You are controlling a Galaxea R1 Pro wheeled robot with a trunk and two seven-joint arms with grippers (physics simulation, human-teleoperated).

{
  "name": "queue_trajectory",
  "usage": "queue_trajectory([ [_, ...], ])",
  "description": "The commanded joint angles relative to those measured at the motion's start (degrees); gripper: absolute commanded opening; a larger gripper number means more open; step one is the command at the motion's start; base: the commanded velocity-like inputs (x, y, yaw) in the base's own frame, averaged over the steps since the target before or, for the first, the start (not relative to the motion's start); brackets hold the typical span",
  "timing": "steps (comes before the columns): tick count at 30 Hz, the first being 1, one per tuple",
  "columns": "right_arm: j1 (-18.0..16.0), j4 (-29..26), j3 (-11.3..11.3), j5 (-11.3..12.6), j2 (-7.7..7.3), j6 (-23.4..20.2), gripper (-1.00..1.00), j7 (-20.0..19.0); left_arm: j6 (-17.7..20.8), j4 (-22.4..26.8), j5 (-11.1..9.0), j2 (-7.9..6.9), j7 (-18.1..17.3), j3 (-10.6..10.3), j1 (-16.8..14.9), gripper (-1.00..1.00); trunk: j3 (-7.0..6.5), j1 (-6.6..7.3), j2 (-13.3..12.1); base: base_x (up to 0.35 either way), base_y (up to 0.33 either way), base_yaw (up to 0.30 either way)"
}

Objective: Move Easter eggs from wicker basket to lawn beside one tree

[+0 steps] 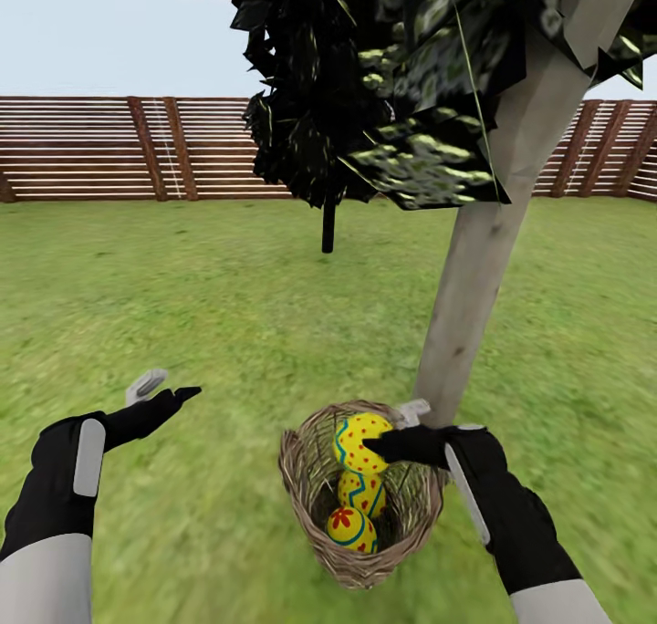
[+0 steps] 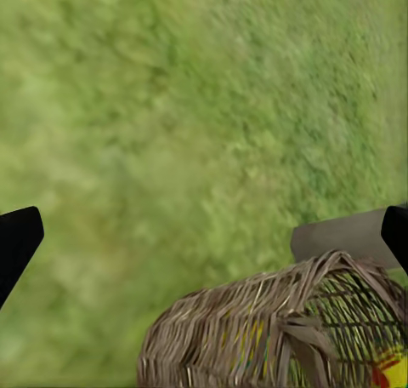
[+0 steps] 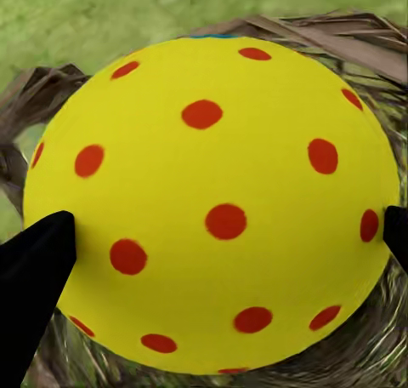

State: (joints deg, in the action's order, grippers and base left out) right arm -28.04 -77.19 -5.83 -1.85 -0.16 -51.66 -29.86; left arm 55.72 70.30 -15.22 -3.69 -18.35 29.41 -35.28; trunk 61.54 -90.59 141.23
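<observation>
Mottled green lawn fills the lower two thirds of the head view, backed by a brown slatted fence under pale sky. At upper right a thick, straight grey-beige trunk leans up into dark, blocky, white-speckled leaves; behind it, near centre, stands a thin black-trunked tree. At the foot of the pale trunk, low and right of centre, sits the round brown wicker basket, open-weave, holding three yellow eggs: a top egg with red dots and a blue zigzag, a middle egg, and a bottom egg bearing a red flower. The right gripper reaches in from the right, its black fingers on either side of the top egg. Its wrist view shows that egg's smooth dotted shell close up with a black fingertip against each flank, so the jaws are pinching it inside the basket rim. The left gripper, at lower left, hangs over bare grass with jaws spread; its wrist view shows the woven basket wall side-on, with the trunk base beyond.
</observation>
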Motion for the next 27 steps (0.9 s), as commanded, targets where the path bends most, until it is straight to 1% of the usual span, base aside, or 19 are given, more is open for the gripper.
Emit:
queue_trajectory([
  [1,0.75,-0.95,1.7,-0.26,-0.07,-0.21,-1.0,-3.37,0.27,0.01,0.33,0.03,-0.46,0.12,-0.05,1.0,-0.13,0.24,-0.4,0.0,0.0,0.0],
  [3,2.05,-1.79,6.41,-0.32,-0.1,-0.16,-1.0,-10.4,0.21,-0.02,0.29,0.07,-0.53,0.12,-0.05,1.0,-0.49,0.67,-1.2,0.0,0.0,0.0],
  [4,2.87,-2.01,10.11,-0.34,-0.1,-0.11,-1.0,-14.44,0.19,-0.05,0.29,0.13,-0.61,0.1,-0.05,1.0,-0.67,0.89,-1.6,0.0,0.0,0.0],
  [5,3.53,-2.23,13.0,-0.34,-0.1,-0.07,-1.0,-17.34,0.15,-0.07,0.28,0.15,-0.67,0.05,-0.05,1.0,-0.85,1.11,-2.0,0.0,0.0,0.0],
  [6,4.33,-2.71,16.25,-0.35,-0.09,0.0,-1.0,-21.66,0.03,-0.13,0.3,0.26,-0.75,-0.03,-0.05,1.0,-1.03,1.33,-2.4,0.0,0.0,0.0],
  [8,5.34,-3.03,20.5,-0.35,-0.1,0.05,-1.0,-29.16,-0.21,-0.52,0.33,0.46,-0.83,-0.29,-0.05,1.0,-1.39,1.77,-3.2,0.0,0.0,0.0],
  [9,5.63,-3.09,23.27,-0.38,-0.1,0.06,-1.0,-32.7,-0.36,-0.59,0.29,0.54,-0.86,-0.32,-0.05,1.0,-1.57,1.99,-3.6,0.0,0.0,0.0],
  [10,5.84,-3.12,27.06,-0.41,-0.1,0.06,-1.0,-36.37,-0.46,-0.59,0.23,0.58,-0.93,-0.32,-0.05,1.0,-1.57,1.99,-3.6,0.0,0.0,0.0],
  [11,5.92,-3.13,30.59,-0.43,-0.1,0.08,-1.0,-38.88,-0.54,-0.6,0.21,0.6,-0.97,-0.32,-0.05,1.0,-1.57,1.99,-3.6,0.0,0.0,0.0],
  [12,5.96,-3.17,33.4,-0.43,-0.12,0.1,-1.0,-40.59,-0.58,-0.6,0.2,0.66,-1.0,-0.32,-0.05,1.0,-1.57,1.99,-3.6,0.0,0.0,0.0],
  [13,5.97,-3.2,34.69,-0.43,-0.16,0.13,-1.0,-41.76,-0.6,-0.6,0.2,0.71,-1.15,-0.34,-0.05,1.0,-1.57,1.99,-3.6,0.0,0.0,0.0],
  [14,5.97,-3.22,35.45,-0.44,-0.17,0.14,-1.0,-43.14,-0.61,-0.62,0.19,0.78,-1.76,-0.36,-0.05,1.0,-1.57,1.99,-3.6,0.0,0.0,0.0],
  [16,5.98,-3.23,37.64,-0.44,-0.19,0.15,-1.0,-47.03,-0.61,-0.68,0.19,0.76,-5.42,-0.34,-0.05,1.0,-1.57,1.99,-3.6,-0.014,0.0,0.0],
  [18,5.98,-3.23,39.31,-0.44,-0.32,0.19,-1.0,-48.17,-0.61,-0.69,0.19,0.65,-7.9,-0.37,-0.05,1.0,-1.57,1.99,-3.6,-0.096,-0.014,0.0],
  [20,5.98,-3.22,39.73,-0.44,-0.82,0.23,-1.0,-48.58,-0.61,-0.69,0.19,0.62,-8.55,-0.4,-0.05,1.0,-1.57,1.99,-3.6,-0.235,-0.117,0.0],
  [25,5.98,-3.23,39.98,-0.39,-2.2,0.16,-1.0,-50.73,-0.61,-0.69,0.24,0.63,-8.64,-0.41,-0.05,1.0,-1.57,1.99,-3.6,-0.28,-0.195,0.0],
  [27,5.98,-3.23,40.02,-0.36,-3.12,0.15,-1.0,-50.81,-0.61,-0.69,0.24,0.69,-8.64,-0.41,-0.05,1.0,-1.57,1.99,-3.6,-0.233,-0.258,0.0],
])
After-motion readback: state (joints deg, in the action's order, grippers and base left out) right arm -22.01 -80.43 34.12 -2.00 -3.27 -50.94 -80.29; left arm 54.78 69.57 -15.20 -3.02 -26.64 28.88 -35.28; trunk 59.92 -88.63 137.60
